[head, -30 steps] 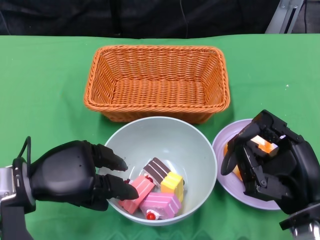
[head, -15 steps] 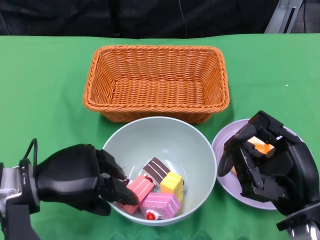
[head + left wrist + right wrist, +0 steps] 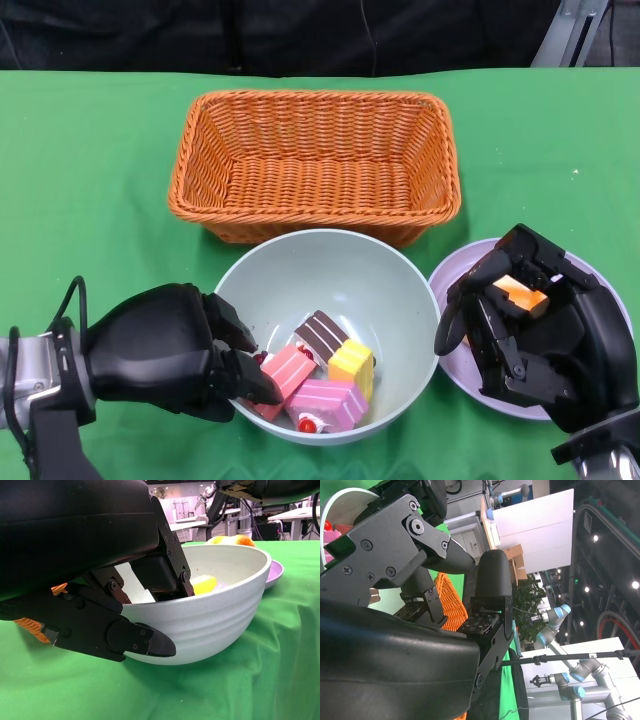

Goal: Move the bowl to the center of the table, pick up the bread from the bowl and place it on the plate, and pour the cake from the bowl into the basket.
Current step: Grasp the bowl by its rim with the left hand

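The pale green bowl (image 3: 340,270) stands near the table's front edge, just in front of the orange wicker basket (image 3: 315,175). In it lie a pink cake (image 3: 325,400), a brown-topped piece (image 3: 322,333) and a yellow one (image 3: 352,362). My left hand (image 3: 165,350) straddles the bowl's left rim; the left wrist view shows fingers (image 3: 125,635) under the bowl's (image 3: 215,615) wall and others inside. The orange bread (image 3: 522,294) lies on the purple plate (image 3: 462,368) to the bowl's right. My right hand (image 3: 540,340) hovers over it with fingers apart, holding nothing.
The basket holds nothing and nearly touches the bowl's far rim. The plate (image 3: 274,572) sits close against the bowl's right side. Green cloth covers the table, with bare cloth left of the basket and right of it.
My left hand has moved right and is closing on the bowl's rim. The bowl has shifted slightly right and away from me. The right hand has barely moved.
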Robot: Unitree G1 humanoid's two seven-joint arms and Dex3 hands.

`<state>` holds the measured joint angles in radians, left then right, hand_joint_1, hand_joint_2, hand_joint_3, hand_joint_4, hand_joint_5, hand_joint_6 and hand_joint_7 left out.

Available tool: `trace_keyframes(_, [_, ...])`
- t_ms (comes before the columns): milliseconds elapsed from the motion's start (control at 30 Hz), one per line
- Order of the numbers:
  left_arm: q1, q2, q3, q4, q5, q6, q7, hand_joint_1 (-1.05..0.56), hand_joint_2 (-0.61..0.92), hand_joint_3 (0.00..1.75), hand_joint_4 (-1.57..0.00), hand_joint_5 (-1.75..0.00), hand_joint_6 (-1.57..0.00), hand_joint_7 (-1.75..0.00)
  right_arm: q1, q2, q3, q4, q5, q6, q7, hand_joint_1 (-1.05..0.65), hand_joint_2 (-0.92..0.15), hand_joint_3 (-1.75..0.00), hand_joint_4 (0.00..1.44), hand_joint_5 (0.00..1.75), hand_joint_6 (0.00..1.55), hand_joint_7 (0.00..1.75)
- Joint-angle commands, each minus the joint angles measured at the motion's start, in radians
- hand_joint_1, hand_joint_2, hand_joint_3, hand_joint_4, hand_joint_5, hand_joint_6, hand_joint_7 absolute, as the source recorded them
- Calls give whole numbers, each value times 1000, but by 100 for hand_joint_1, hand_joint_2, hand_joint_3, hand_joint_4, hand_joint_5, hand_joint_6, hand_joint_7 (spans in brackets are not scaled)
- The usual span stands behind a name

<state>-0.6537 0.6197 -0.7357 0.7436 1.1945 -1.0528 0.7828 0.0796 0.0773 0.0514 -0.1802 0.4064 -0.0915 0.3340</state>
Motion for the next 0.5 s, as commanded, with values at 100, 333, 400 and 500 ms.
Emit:
trace_keyframes(100, [33, 1, 5, -12, -27, 8, 9, -34, 92, 7, -74, -104, -107, -12, 12, -7, -11, -18, 11, 5, -2, -12, -46, -121, 75, 159, 69, 126])
trace_keyframes(333, [39, -1, 6, -10, -30, 8, 25, -34, 92, 5, -61, -138, -108, -14, 14, -6, -8, -17, 8, 3, -7, -11, -45, -123, 76, 158, 70, 124])
trace_keyframes(400, [41, -3, 5, -2, -26, 6, 55, -30, 92, 8, -53, -166, -109, -20, 14, 1, -7, -11, 3, -6, -10, -13, -45, -121, 77, 157, 70, 124])
trace_keyframes(500, [43, -10, 3, 11, -21, 10, 99, -28, 92, 10, -52, -174, -88, -67, 14, 0, -8, -10, 6, 2, -11, -13, -45, -122, 77, 156, 70, 123])
